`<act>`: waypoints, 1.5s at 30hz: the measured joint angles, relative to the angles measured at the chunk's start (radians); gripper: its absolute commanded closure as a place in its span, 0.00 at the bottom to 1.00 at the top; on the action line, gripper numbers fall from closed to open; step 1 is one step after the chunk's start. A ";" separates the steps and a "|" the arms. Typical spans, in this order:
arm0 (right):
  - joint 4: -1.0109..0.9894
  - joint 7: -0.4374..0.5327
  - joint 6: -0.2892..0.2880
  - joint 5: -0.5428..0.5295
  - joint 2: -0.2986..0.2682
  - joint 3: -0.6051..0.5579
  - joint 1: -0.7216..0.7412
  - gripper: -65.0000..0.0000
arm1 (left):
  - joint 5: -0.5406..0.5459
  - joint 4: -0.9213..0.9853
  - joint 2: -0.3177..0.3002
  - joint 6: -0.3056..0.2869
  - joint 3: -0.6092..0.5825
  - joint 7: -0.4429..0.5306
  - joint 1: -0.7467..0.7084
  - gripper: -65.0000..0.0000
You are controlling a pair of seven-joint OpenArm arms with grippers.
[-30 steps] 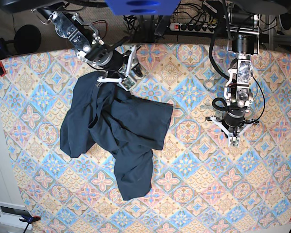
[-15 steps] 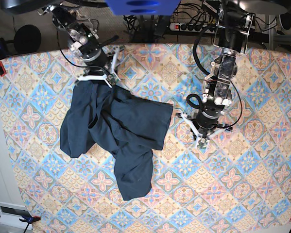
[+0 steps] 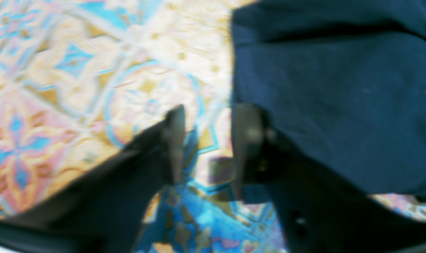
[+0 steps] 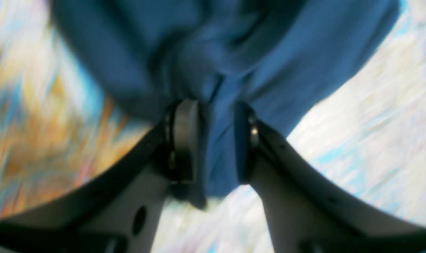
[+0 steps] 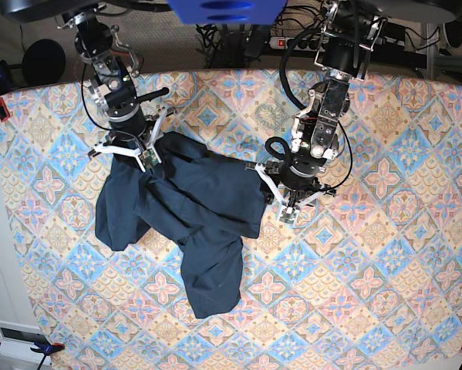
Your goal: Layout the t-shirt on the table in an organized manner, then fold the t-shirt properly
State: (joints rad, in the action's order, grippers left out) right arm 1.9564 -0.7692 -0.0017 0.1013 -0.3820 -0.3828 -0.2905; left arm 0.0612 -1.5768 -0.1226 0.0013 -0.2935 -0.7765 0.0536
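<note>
One t-shirt lies crumpled on the table, left of centre in the base view, with one long flap trailing toward the near edge. It is the only garment; no label or writing can be read on it, and both wrist views are blurred.

Two arms reach in. The right pincer is part open and empty, above the navy cloth at the shirt's upper left corner as the base view shows it.

The left pincer sits at the shirt's right edge, low over the patterned table. Its two fingers stand apart with bare cloth pattern between them; one finger is just beside the shirt's hem, whether touching I cannot tell. In the base view it shows at the garment's right side.

One power strip lies behind the table, its markings too small to read
</note>
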 measured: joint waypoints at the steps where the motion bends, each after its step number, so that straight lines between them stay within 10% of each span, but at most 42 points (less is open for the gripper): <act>1: 0.001 -0.002 -0.002 0.000 0.000 0.000 0.015 0.74 | -0.004 0.006 0.000 0.003 -0.012 0.003 0.002 0.49; 17: 0.001 -0.013 -0.001 -0.003 0.000 0.001 0.055 0.74 | 0.008 0.145 0.007 -0.001 -0.071 0.029 0.013 0.44; 22: 0.001 -0.013 -0.001 -0.003 0.000 0.001 0.055 0.74 | 0.015 0.155 0.023 -0.013 -0.071 0.040 0.013 1.00; 37: 0.001 -0.011 -0.008 -0.009 0.009 0.078 0.053 0.74 | 0.180 0.036 -0.098 0.003 0.437 0.003 0.074 1.00; 45: 0.002 -0.018 -0.003 -0.202 0.017 -0.045 0.072 0.74 | 0.243 0.047 -0.183 0.002 0.571 -0.002 0.103 1.00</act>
State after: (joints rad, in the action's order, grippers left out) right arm 1.9583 -0.7876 -0.0051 -0.1009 -0.3649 -0.4282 -0.2184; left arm 0.3038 -1.5303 -0.3054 0.0036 0.2771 -0.7788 0.1562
